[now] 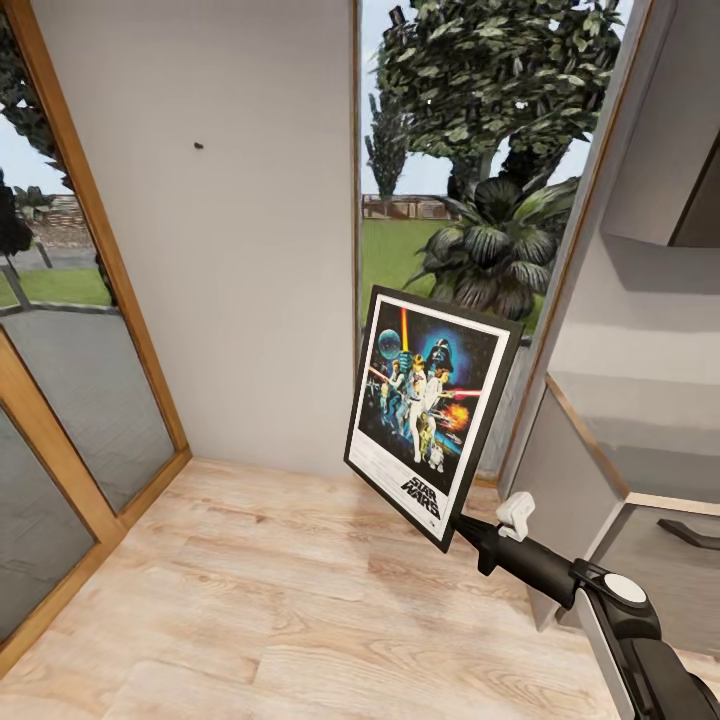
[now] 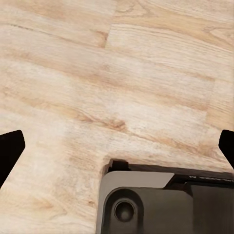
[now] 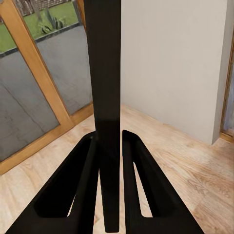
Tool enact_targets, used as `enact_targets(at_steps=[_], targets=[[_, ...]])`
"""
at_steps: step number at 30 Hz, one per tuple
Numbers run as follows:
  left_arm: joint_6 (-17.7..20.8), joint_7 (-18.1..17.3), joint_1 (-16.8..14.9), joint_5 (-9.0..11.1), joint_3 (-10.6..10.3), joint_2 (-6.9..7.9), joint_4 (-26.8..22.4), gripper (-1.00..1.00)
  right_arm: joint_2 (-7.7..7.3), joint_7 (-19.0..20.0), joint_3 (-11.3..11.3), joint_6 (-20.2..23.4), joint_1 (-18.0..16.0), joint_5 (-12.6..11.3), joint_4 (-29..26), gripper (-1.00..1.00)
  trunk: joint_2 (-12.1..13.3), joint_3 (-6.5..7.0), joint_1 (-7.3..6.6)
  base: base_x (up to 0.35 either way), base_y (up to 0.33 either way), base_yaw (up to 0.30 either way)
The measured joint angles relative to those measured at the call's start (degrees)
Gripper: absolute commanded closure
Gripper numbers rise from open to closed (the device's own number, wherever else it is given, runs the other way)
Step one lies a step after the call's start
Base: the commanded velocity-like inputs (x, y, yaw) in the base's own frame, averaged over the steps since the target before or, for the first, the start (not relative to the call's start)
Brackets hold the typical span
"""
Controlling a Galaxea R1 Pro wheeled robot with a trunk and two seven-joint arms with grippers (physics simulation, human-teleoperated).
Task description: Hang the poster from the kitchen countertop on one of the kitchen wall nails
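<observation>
The Star Wars poster is held in the air, tilted, its artwork facing me, in front of the window. My right gripper is shut on the poster's lower right corner. In the right wrist view the poster's black edge runs upright between both fingers. A small dark wall nail sticks out of the wall, up and to the left of the poster. My left gripper hangs open over the wood floor, only its dark tips at the frame's sides.
Wood-framed glass doors stand to the left. A window onto trees is right of the wall panel. A grey cabinet and counter edge stand at the right. The robot's dark base lies below the left gripper.
</observation>
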Motion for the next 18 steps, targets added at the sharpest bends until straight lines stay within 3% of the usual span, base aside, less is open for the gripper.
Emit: enact_targets(at_steps=[18], targets=[[0.0, 0.0, 0.0, -0.1, -0.1, 0.0, 0.0, -1.0, 0.03, 0.0, 0.0, -0.1, 0.0, 0.1, 0.0, 1.0, 0.0, 0.0, 0.0, 0.0, 0.017, 0.0]])
